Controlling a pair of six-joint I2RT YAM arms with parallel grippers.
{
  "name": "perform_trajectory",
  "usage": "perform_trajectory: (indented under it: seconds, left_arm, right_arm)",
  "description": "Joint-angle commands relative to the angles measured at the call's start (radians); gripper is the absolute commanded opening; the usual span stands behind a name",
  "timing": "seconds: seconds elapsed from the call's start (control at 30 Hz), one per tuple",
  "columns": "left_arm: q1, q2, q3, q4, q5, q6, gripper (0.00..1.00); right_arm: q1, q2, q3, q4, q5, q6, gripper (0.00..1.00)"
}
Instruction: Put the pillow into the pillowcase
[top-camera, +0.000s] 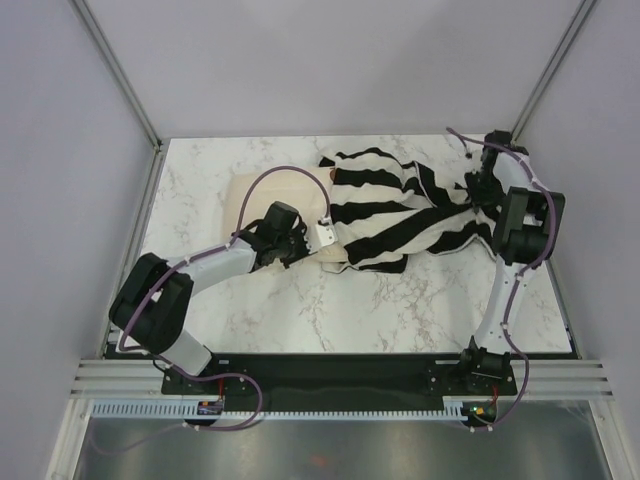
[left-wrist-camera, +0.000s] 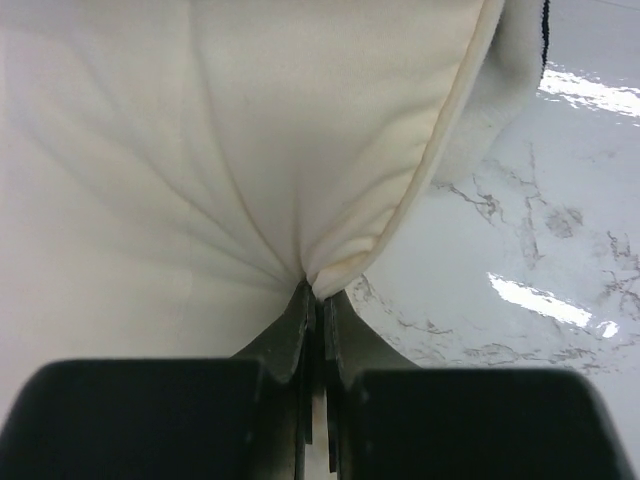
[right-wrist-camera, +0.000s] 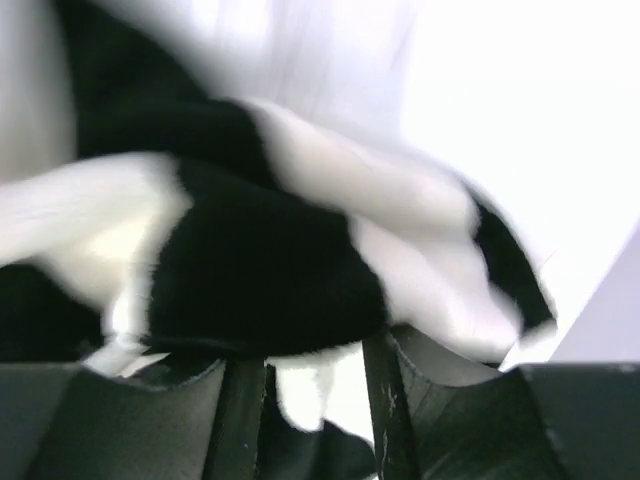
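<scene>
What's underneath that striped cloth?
One end of the cream pillow runs under the striped pillowcase; the cloth hides how far it goes, and whether it sits inside or merely beneath.

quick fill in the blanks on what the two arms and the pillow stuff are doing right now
1. The left gripper is ____ (open or shut) on the edge of the pillow.
2. The right gripper is part open, not gripping the pillowcase, which is striped black and ____.
3. In the top view the pillowcase overlaps the pillow's ____ end.
4. Both lie on a table with a ____ pattern.

Missing words: shut; white; right; marble
</scene>
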Motion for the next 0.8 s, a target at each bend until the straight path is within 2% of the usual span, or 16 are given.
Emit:
perform_trajectory:
  seconds: [0.0,0.03,0.07,0.13,0.17,0.2,0.23,0.27,0.3,0.33,0.37,0.47,0.57,0.7,0.77]
  left_arm:
    - [0.012,-0.04,0.016,-0.154,0.088,-0.042,0.03]
    - [0.009,-0.043,0.029,-0.164,0.105,-0.058,0.07]
    - [0.009,-0.047,0.044,-0.176,0.122,-0.075,0.21]
    - [0.011,-0.082,0.087,-0.21,0.148,-0.12,0.33]
    - [0.012,-0.106,0.09,-0.216,0.151,-0.128,0.44]
    - [0.017,-0.135,0.087,-0.216,0.148,-0.126,0.51]
    - [0.017,-0.191,0.078,-0.217,0.144,-0.116,0.66]
    - [0.017,-0.222,0.052,-0.216,0.131,-0.065,0.75]
    - [0.017,-0.248,0.035,-0.216,0.102,-0.025,0.9]
    - [0.017,-0.282,0.02,-0.217,0.085,0.021,0.99]
    - [0.017,-0.296,-0.021,-0.216,0.052,0.117,1.0]
    - [0.019,-0.327,-0.119,-0.123,-0.002,0.304,1.0]
    - [0.02,-0.308,-0.19,-0.052,-0.013,0.453,1.0]
    - [0.029,-0.209,-0.209,0.022,-0.031,0.5,1.0]
    - [0.029,-0.113,-0.227,0.154,-0.092,0.507,1.0]
  right_arm:
    - [0.026,0.247,0.346,0.208,0.038,0.042,0.47]
    - [0.037,0.284,0.441,0.19,0.053,0.039,0.47]
    - [0.048,0.309,0.588,0.176,0.049,0.025,0.49]
    - [0.078,0.268,0.62,0.159,0.006,0.025,0.51]
    - [0.088,0.218,0.538,0.156,-0.032,0.016,0.53]
    - [0.097,0.064,0.455,0.162,-0.105,0.02,0.55]
    - [0.112,-0.026,0.271,0.188,-0.159,0.019,0.62]
    - [0.12,-0.2,0.179,0.194,-0.212,0.013,0.79]
    - [0.14,-0.28,0.095,0.195,-0.283,0.011,0.86]
    - [0.152,-0.353,-0.046,0.182,-0.316,0.011,0.9]
    - [0.17,-0.469,-0.1,0.161,-0.336,-0.004,0.91]
    - [0.255,-0.617,-0.26,0.084,-0.37,0.017,0.91]
    - [0.286,-0.675,-0.331,0.041,-0.436,0.046,0.92]
    - [0.296,-0.723,-0.36,-0.022,-0.532,0.059,0.93]
    - [0.304,-0.769,-0.409,-0.019,-0.586,0.08,0.95]
